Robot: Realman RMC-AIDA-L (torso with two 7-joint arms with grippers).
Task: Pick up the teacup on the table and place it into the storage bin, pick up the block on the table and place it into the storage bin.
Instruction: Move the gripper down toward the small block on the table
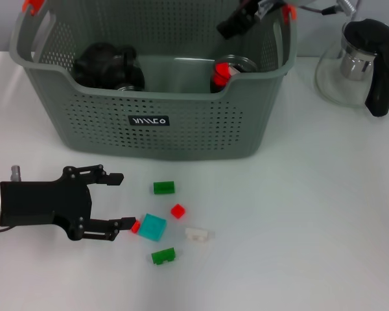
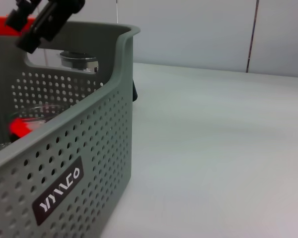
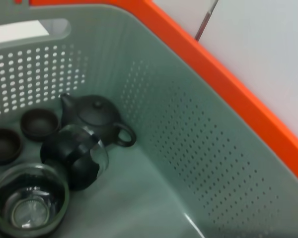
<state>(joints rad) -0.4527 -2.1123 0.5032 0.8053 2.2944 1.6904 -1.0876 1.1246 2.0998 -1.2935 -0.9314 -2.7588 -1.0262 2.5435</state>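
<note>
Nearest on the white tabletop (image 1: 298, 246), a green block (image 1: 163, 255) is found, with a white block (image 1: 196, 234) just beyond it to the right. The left hand (image 1: 119, 200) is held low over the tabletop at the left, its two black fingers (image 1: 107, 176) spread apart, the lower fingertip touching or just beside a small red block (image 1: 135, 226). A teal block (image 1: 153, 227) is set just beside that red block, a second red block (image 1: 177, 210) near it, and a second green block (image 1: 163, 187) a little farther back. Behind the blocks the storage bin (image 1: 181, 123) is placed, grey-green and perforated, with a small black label (image 1: 149, 120) on its front wall and orange handle clips (image 1: 32, 6) at its rim. Inside it are seen a black teapot (image 3: 94, 116), two dark teacups (image 3: 38, 123), a glass pitcher with a black handle (image 3: 74, 156) and a glass vessel (image 3: 29, 206). The right hand (image 1: 243, 19) is held above the bin's far right corner, its fingers apart. To the right of the bin, well apart from the blocks, a glass teapot with black lid and handle (image 1: 363, 61) is stood on the tabletop.
</note>
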